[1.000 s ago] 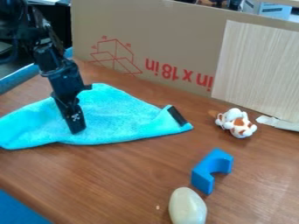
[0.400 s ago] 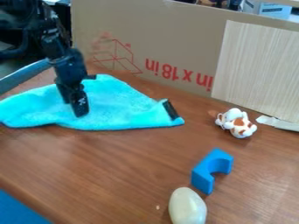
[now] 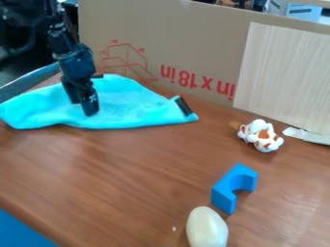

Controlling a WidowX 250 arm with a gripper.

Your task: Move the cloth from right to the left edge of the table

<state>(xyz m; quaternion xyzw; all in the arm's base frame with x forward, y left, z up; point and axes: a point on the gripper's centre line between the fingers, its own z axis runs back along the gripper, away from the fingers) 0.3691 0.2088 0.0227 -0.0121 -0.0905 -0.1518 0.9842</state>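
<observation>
The black gripper (image 3: 90,107) points down onto the left-middle part of the cloth (image 3: 129,108), its tip against the fabric. Bright turquoise, the cloth lies spread at the upper left of the table (image 3: 122,169), with one end by the table's left edge. A black strip marks its right corner. The gripper and arm cover part of the cloth, and how the fingers stand cannot be made out.
A cardboard panel (image 3: 193,48) stands behind the cloth. To the right are a white and brown toy (image 3: 260,135) and a blue arch block (image 3: 233,188). A pale egg-shaped object (image 3: 207,227) sits at the front.
The cloth has slid toward the back of the table and slightly left, its black-marked corner too. Over the same time the gripper has moved back with it.
</observation>
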